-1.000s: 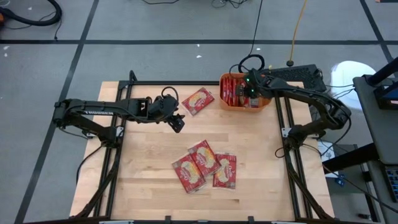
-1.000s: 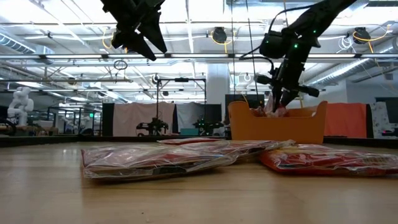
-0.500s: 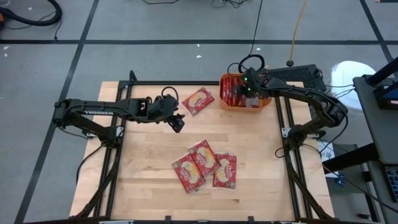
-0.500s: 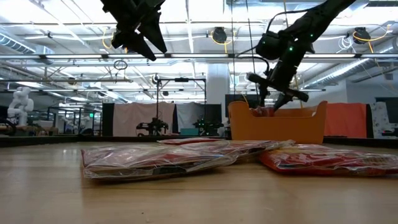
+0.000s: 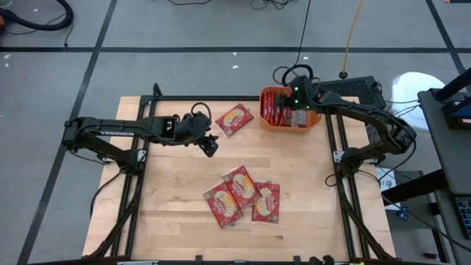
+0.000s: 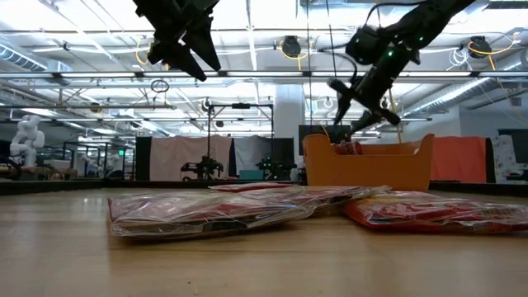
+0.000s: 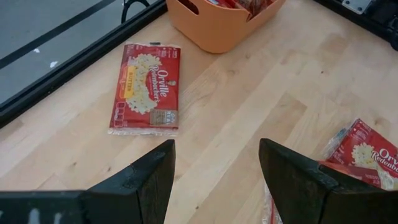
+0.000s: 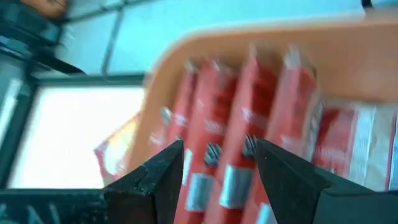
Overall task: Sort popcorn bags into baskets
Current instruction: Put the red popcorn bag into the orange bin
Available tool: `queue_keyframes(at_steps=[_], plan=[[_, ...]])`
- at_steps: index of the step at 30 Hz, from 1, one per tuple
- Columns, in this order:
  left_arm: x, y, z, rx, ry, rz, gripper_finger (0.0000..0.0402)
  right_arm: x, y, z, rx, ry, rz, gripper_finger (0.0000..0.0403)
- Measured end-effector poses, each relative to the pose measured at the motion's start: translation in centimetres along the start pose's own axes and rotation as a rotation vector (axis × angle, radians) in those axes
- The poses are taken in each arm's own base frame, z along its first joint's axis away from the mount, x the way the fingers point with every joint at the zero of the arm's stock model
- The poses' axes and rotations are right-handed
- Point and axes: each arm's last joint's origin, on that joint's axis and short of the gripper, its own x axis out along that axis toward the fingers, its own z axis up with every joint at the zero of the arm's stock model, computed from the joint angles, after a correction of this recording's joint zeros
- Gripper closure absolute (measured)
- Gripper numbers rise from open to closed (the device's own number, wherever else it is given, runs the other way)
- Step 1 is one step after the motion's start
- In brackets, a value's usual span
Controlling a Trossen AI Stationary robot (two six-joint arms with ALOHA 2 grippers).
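Note:
One red popcorn bag (image 5: 234, 119) lies flat near the far edge; it also shows in the left wrist view (image 7: 146, 87). Three more bags (image 5: 243, 196) lie overlapping in the middle near part of the table. The orange tub (image 5: 313, 120) stands at the far right with several bags (image 8: 249, 143) on edge inside. My right gripper (image 5: 296, 109) hangs open and empty above the tub, clear of its rim (image 6: 367, 148). My left gripper (image 5: 210, 144) hangs open and empty, high over the table, between the single bag and the group.
Black frame rails run along the table's left, right and far edges (image 5: 206, 98). Bare wood lies between the single bag and the three overlapping bags (image 7: 249, 106). The room beyond holds racks and curtains (image 6: 206, 157).
My right gripper has risen out of the orange tub and tipped further from pointing straight down; it now hangs above the rim. The bags and my left arm have stayed still.

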Motion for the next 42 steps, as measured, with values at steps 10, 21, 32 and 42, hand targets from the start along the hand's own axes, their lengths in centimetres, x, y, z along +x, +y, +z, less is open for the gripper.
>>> queue_keyframes(at_steps=[10,21,32,42], plan=[[0.0,0.1,0.0,0.003,-0.013,0.022,0.0167,-0.3,-2.4,0.7,0.018,0.046,-0.121,0.0224],[0.0,0.1,0.1,-0.008,-0.013,0.023,0.0167,1.0,-4.1,1.0,0.001,0.025,-0.172,0.0329],[0.3,0.1,0.0,-0.011,-0.008,0.029,0.0167,2.9,-5.7,0.3,-0.035,0.036,-0.229,0.0395],[1.3,-0.3,-0.1,-0.037,0.008,0.027,0.0167,5.3,-5.9,0.0,-0.072,0.083,-0.188,0.0401]])
